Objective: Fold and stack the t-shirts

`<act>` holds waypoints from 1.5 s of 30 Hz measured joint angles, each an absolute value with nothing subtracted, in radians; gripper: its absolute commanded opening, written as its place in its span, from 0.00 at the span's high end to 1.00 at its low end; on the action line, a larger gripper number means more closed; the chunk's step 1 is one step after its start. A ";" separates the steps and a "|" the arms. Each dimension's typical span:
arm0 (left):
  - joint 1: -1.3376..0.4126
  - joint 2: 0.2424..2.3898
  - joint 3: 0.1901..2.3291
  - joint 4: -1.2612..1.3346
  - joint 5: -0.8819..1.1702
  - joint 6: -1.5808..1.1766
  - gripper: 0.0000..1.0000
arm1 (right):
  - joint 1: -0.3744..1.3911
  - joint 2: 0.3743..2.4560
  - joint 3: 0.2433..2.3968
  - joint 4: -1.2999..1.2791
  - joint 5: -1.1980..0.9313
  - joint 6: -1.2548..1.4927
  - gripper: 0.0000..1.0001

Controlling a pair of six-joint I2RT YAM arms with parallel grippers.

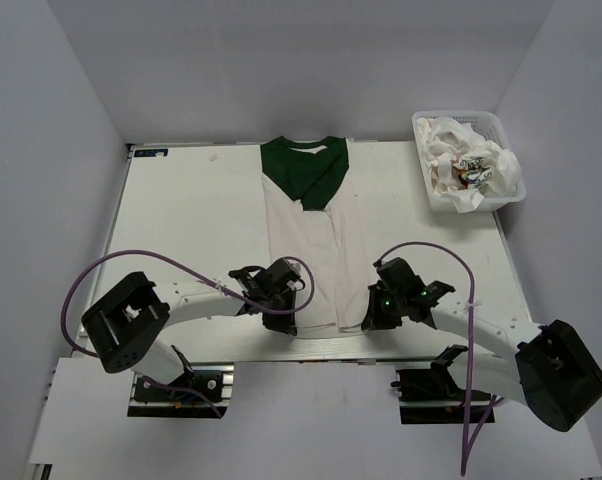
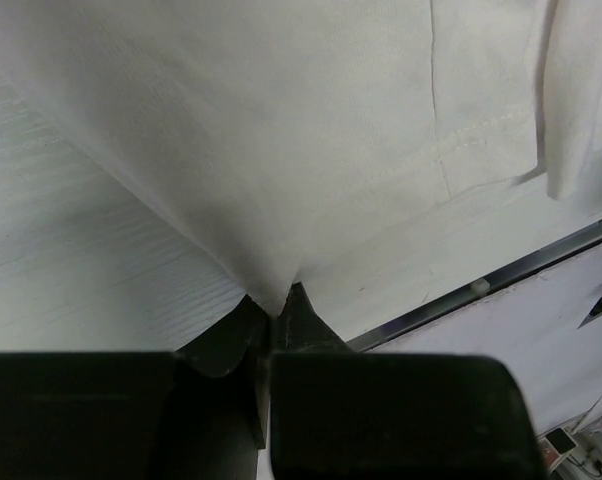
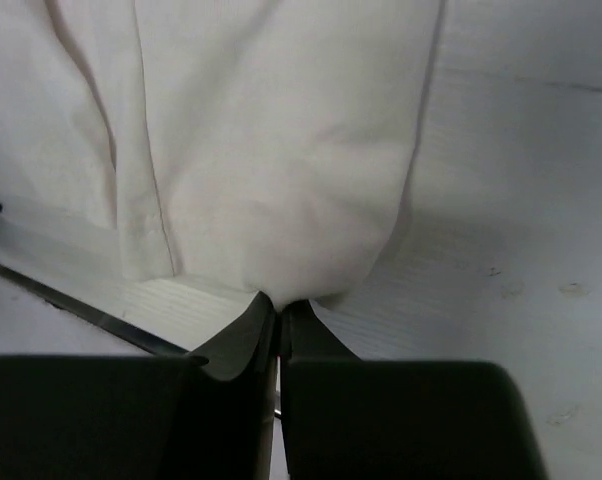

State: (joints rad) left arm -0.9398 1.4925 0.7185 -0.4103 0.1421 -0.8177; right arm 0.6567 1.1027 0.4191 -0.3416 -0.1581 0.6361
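A white t-shirt with dark green sleeves (image 1: 306,235) lies in the middle of the table, sides folded in, collar at the far end. My left gripper (image 1: 280,322) is shut on its near left hem corner; the cloth (image 2: 281,150) rises from the pinched fingertips (image 2: 278,312). My right gripper (image 1: 373,318) is shut on the near right hem corner; the cloth (image 3: 271,180) bulges just ahead of its closed tips (image 3: 278,303). More crumpled white t-shirts with small colourful prints (image 1: 476,165) lie in the basket.
A white plastic lattice basket (image 1: 430,186) stands at the far right corner of the table. The table's near metal edge (image 2: 501,275) runs close behind both grippers. Purple cables loop over both arms.
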 measured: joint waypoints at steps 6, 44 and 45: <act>-0.939 1.505 0.773 -0.458 0.115 -0.793 1.00 | 0.669 1.184 0.499 -0.348 -0.061 0.588 1.00; -0.481 2.040 1.633 -0.734 -0.050 -0.641 0.95 | 0.556 1.921 1.501 -0.347 0.284 0.373 0.97; -0.476 2.056 1.650 -0.735 -0.038 -0.634 0.89 | 0.550 1.938 1.520 -0.351 0.282 0.374 0.96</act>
